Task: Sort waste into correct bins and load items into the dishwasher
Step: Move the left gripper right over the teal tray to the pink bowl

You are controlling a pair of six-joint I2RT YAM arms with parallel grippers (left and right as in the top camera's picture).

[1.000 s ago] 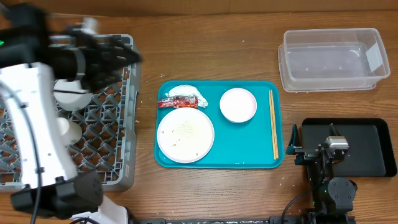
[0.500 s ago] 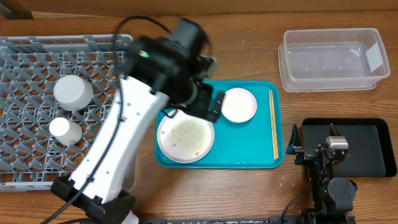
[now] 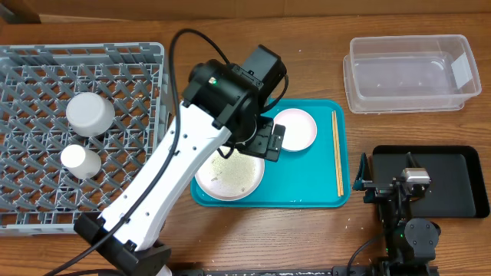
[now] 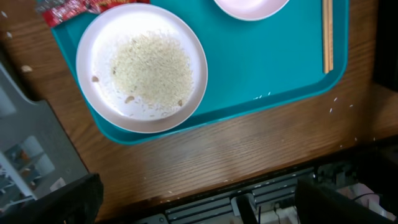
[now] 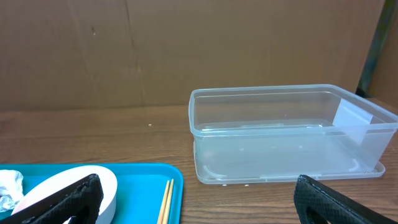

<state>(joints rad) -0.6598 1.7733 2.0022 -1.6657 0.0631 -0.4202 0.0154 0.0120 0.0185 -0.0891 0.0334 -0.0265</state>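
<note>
The left hand [image 4: 198,204] hangs wide open above the white plate [image 4: 99,38] holding rice crumbs [image 4: 150,70].

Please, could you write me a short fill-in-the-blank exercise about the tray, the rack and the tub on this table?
1. The tray under the white plate is ___ in colour.
2. In the overhead view, the chopsticks lie along the tray's ___ edge.
3. The number of dishes resting in the dish rack is ___.
4. The clear tub is ___ inside.

Missing words: teal; right; two; empty
</note>
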